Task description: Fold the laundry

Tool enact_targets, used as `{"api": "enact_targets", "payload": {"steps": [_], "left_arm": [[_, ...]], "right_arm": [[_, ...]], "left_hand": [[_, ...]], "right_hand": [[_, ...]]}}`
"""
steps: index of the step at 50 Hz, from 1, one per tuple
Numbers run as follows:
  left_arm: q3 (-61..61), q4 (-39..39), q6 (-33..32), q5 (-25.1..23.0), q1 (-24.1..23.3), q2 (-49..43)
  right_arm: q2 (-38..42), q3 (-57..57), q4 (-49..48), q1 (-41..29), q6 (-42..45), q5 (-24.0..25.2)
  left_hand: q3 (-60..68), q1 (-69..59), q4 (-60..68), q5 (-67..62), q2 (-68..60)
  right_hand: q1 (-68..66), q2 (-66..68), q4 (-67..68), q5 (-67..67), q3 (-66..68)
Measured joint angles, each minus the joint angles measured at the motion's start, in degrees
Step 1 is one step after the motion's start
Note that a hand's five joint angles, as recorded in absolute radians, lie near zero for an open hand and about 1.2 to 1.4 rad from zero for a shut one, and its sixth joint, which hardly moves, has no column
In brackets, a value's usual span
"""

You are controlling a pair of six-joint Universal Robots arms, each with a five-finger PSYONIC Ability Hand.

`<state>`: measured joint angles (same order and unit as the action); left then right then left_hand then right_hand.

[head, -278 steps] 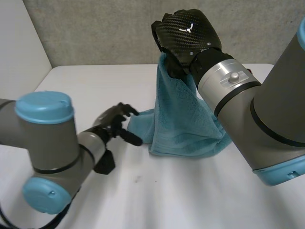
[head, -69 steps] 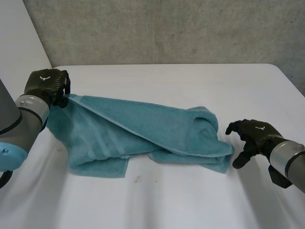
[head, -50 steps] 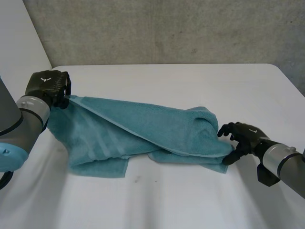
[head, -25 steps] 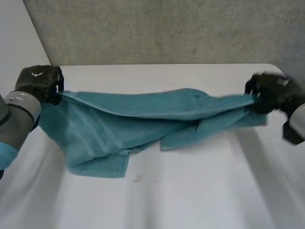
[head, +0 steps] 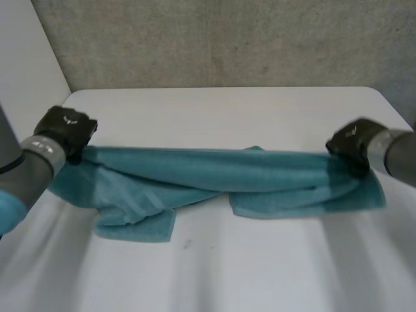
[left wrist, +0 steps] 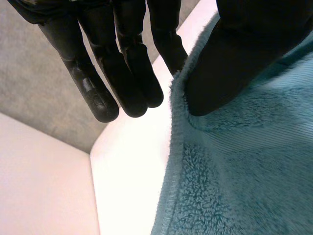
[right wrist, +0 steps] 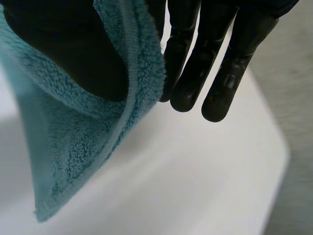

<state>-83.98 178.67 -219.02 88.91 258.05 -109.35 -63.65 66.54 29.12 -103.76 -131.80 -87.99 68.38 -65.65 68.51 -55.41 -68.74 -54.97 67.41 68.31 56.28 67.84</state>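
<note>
left hand [head: 65,130] and right hand [head: 351,144] have both come down lower than half a second ago, and the teal towel [head: 221,172] is now pulled taut between them, with its lower folds on the white bench [head: 227,107]. the left hand holds one end of the towel at the left side of the bench. in its wrist view the thumb presses on the fluffy cloth and the straight fingers [left wrist: 124,73] are on the other side of the edge, so the edge is pinched between them. the right hand holds the other end, well apart, at the right side of the bench. in its wrist view the thumb sits on the cloth and the fingers [right wrist: 195,73] are behind the edge, pinching it the same way, and a corner of the towel hangs down under the hand. between the two hands the towel is pulled out into one long strip across the middle of the bench. it is not flat: it is bunched and folded over itself, with one loose flap at the front near the left end and another at the front near the right end. a grey wall [head: 227,39] stands behind the bench.
</note>
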Motion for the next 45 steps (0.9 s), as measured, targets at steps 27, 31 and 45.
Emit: {"api": "enact_targets", "payload": {"steps": [27, 31, 45], "left_arm": [[22.16, 27.88, 9.66, 5.11, -0.93, 0.06], [13.52, 27.44, 10.25, 4.52, 0.28, -0.50], [-5.18, 30.78, 11.68, 3.89, 1.10, -10.75]], "right_arm": [[-4.62, -16.53, -39.59, -3.84, -5.47, -5.50], [-5.05, -7.93, -40.19, -3.57, -6.67, -3.33], [6.02, 13.55, -40.92, -2.98, -14.36, 1.67]], "left_hand": [[0.03, 0.00, 0.02, 0.00, -0.06], [0.05, 0.00, 0.15, 0.00, -0.08], [0.08, 0.00, 0.19, 0.00, -0.11]], "right_hand": [[0.00, 0.00, 0.00, 0.54, 0.03], [0.00, 0.00, 0.01, 0.54, 0.16], [-0.03, -1.45, -1.40, -0.47, -1.42]]}}
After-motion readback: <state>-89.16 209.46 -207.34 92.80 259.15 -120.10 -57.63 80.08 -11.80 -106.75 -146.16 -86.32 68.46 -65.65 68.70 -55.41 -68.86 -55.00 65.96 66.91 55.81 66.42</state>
